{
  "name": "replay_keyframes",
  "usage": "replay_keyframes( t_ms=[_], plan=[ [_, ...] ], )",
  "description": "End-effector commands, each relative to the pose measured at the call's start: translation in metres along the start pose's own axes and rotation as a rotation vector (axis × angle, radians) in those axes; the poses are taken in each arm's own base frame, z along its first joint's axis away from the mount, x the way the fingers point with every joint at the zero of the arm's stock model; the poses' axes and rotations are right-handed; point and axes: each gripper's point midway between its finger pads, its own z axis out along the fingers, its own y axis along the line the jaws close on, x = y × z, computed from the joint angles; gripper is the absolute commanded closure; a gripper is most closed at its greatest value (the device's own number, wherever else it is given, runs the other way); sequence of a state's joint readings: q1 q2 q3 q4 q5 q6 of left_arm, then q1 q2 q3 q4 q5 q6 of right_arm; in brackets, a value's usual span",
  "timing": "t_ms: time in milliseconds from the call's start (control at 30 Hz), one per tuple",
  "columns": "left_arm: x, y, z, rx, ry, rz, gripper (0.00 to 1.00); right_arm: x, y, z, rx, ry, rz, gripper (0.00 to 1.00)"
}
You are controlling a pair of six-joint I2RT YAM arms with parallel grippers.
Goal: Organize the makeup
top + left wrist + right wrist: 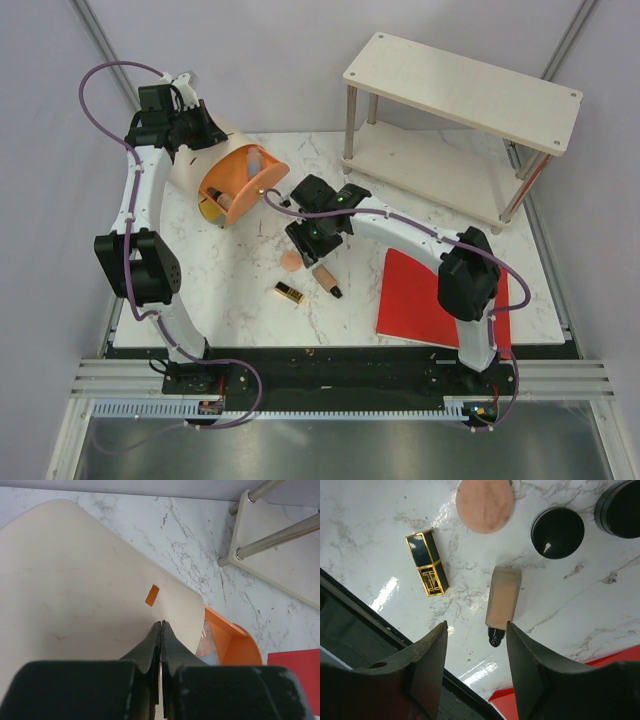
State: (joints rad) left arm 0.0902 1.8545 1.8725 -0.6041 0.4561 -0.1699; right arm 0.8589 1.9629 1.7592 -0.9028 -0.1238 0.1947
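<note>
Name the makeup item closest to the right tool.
The beige foundation tube: its black cap lines up with the open right tool; lipstick, puff and compacts lie farther.

Glossy marble-look table point(600, 610), matt puff point(485, 505) — shiny gold-edged lipstick point(427, 562)

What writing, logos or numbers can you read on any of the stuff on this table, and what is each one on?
"TF": a gold monogram on the gold-and-black lipstick, seen from the right wrist; the letters are stylised, so this reading is probable, not certain.
No text shows on the foundation tube, peach puff, black compacts, or cream lid and its orange tag.
</note>
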Motion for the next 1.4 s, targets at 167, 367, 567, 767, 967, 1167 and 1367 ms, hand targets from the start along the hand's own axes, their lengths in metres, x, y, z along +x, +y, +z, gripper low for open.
replay_keyframes(
  t_ms=[167, 367, 567, 767, 967, 1167, 1367],
  plan=[
    [0.072, 0.027, 0.010, -0.078, 0.237, -0.122, 0.97, 0.025, -0.022, 0.030, 0.121, 0.070, -0.087, 0.41],
    [0.072, 0.027, 0.009, -0.079, 0.238, -0.118, 0.97, 0.047, -0.030, 0.066, 0.125, 0.141, -0.092, 0.39],
    [0.072, 0.028, 0.009, -0.080, 0.238, -0.119, 0.97, 0.056, -0.032, 0.083, 0.124, 0.162, -0.076, 0.48],
    [0.071, 0.028, 0.009, -0.081, 0.235, -0.117, 0.97, 0.047, -0.038, 0.073, 0.174, 0.128, -0.065, 0.98],
    [0.073, 0.028, 0.010, -0.081, 0.241, -0.124, 0.96, 0.023, -0.035, 0.036, 0.184, 0.042, -0.086, 1.00],
    [0.072, 0.028, 0.011, -0.080, 0.238, -0.124, 0.97, -0.028, -0.026, -0.013, 0.189, -0.116, -0.097, 1.00],
    [0.071, 0.029, 0.010, -0.080, 0.238, -0.122, 0.96, -0.105, 0.004, -0.061, 0.084, -0.337, -0.059, 1.00]
  ],
)
